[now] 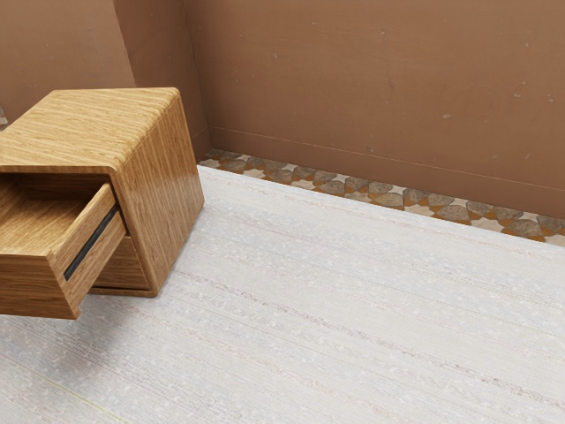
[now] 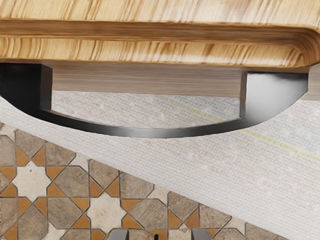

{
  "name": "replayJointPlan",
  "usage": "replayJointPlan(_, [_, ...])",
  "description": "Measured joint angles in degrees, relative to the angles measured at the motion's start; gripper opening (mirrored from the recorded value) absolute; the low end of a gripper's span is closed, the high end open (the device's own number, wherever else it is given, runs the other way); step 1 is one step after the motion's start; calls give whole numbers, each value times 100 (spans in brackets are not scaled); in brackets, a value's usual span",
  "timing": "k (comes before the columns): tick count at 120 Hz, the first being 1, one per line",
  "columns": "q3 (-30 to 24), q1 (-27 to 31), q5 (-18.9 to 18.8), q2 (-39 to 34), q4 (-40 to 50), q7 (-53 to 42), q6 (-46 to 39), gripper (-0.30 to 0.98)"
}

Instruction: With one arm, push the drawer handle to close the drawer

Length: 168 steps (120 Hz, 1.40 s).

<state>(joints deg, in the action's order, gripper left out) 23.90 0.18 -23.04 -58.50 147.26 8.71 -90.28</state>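
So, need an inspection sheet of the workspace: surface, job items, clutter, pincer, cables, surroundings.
Surface: pale surface, streaked and mottled, with a faint yellow line.
Job's things: wooden cabinet standing on it; drawer pulled out, not closed, dark strip along its side; dark bow-shaped handle on its front.
Clutter: nothing seen.
Pincer: at the wrist view's lower edge, tips apart, nothing between them; no contact with the handle visible.
Cables: nothing seen.
Surroundings: brown walls; tiles in a star pattern along the wall's foot.
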Motion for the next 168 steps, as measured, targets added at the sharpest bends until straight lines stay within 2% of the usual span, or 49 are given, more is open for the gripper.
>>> replayJointPlan(26, [2,-26,-76,262,-24,47,-395,0])
replayJointPlan(65, [135,-26,-18,1183,-358,21,-1256,-3])
replayJointPlan(94, [104,-26,286,2144,-884,-137,-1960,-3])
replayJointPlan(137, [-6,-18,1050,3760,-2107,-559,-2649,-2])
replayJointPlan(156, [-19,-13,1279,3787,-2140,-764,-2757,0])
replayJointPlan(168, [-55,54,1317,2719,-1289,-841,-2682,7])
